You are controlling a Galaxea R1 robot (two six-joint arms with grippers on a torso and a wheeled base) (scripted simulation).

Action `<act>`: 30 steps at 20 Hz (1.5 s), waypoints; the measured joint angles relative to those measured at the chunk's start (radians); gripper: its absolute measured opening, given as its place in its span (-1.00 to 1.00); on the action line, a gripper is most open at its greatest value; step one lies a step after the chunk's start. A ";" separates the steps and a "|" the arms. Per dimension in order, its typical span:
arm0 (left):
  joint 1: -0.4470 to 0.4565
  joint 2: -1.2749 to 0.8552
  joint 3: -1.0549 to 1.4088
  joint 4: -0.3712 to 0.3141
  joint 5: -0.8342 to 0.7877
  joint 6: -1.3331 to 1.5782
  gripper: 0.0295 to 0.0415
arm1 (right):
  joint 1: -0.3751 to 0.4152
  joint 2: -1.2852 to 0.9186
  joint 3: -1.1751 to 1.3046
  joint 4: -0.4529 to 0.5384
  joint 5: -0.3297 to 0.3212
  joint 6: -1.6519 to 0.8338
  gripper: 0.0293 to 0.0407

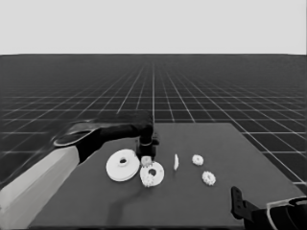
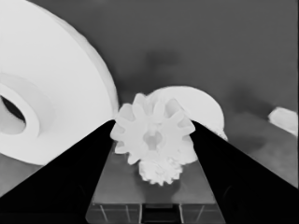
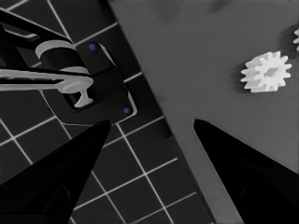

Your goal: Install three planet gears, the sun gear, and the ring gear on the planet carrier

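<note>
A: Why does the left gripper (image 1: 147, 158) sit at the frame's centre?

B: Its two black fingers are closed on a small white toothed gear (image 2: 152, 134), held just above the smaller flat white round part (image 1: 152, 174), likely to seat it beside another gear (image 2: 160, 170) already there.

A: And the count?

B: Four gears: one held, one on the smaller part, two loose at centre-right (image 1: 197, 159) (image 1: 208, 178). One larger white stepped round part (image 1: 123, 165) left of it, one thin white piece (image 1: 176, 162). The right gripper (image 3: 152, 128) waits lower right, spread and empty (parked off the corner).
</note>
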 joint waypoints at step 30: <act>-0.272 -0.663 0.922 0.026 -0.497 0.872 0.97 | 0.000 0.000 0.000 0.000 0.000 0.000 0.61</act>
